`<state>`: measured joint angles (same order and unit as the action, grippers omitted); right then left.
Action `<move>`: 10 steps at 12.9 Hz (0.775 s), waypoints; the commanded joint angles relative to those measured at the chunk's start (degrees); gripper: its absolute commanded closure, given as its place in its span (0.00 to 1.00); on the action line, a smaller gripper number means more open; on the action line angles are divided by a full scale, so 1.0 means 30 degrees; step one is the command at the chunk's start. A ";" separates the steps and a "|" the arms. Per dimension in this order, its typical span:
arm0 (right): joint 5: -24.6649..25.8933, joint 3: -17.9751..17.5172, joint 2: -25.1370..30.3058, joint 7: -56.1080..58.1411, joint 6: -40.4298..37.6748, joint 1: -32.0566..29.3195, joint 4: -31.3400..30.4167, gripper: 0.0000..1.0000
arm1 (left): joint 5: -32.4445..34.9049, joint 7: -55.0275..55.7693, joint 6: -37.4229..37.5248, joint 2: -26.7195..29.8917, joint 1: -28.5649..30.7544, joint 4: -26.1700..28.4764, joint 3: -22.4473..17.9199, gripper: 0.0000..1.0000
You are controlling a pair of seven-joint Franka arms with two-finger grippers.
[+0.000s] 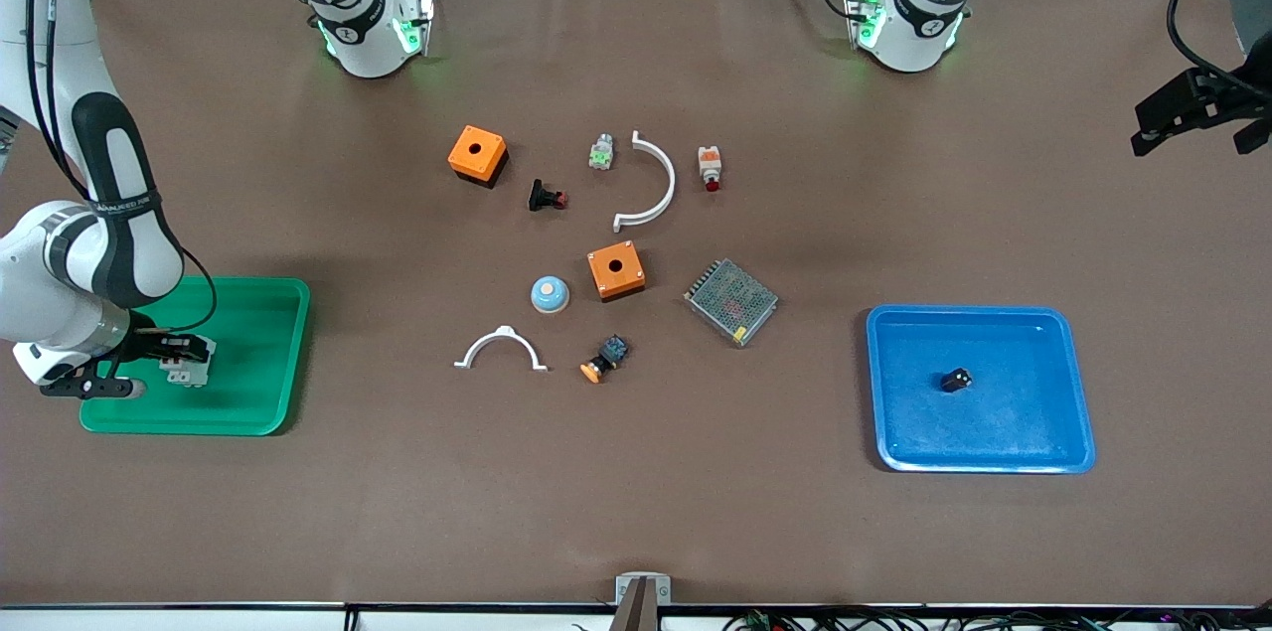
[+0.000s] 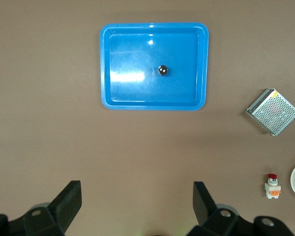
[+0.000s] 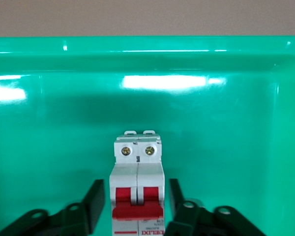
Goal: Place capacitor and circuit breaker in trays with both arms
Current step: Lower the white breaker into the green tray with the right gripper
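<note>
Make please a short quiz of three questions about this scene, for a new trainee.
1. True or false: the capacitor lies in the blue tray.
2. Which tray holds the circuit breaker? A green, B blue.
3. Fill in: the left gripper is ____.

Key: 1 true. 2 A: the green tray, with the right gripper open, a finger at either side, gaps showing. 3 open.

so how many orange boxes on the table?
2. One orange box toward the robots' bases, beside the black push-button; the other orange box mid-table, beside the blue dome. None seems hidden.
</note>
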<state>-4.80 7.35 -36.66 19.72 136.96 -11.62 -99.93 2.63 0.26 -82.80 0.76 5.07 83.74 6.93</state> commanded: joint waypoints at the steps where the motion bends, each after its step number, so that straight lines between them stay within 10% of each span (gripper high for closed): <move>1: -0.0246 -0.0427 -0.0026 0.0077 -0.0417 0.0061 0.0583 0.00 | -0.0379 -0.0379 0.0003 0.0273 -0.0080 0.0769 -0.0202 0.00; 10: 0.0280 -0.0339 0.2872 -0.5695 -0.9774 0.3929 0.3856 0.00 | -0.0673 -0.0057 -0.0759 -0.0108 0.0037 0.0682 -0.0260 0.00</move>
<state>-4.64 5.86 -29.93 3.49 115.20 0.00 -92.22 1.85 0.23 -84.33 0.34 5.13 85.61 6.48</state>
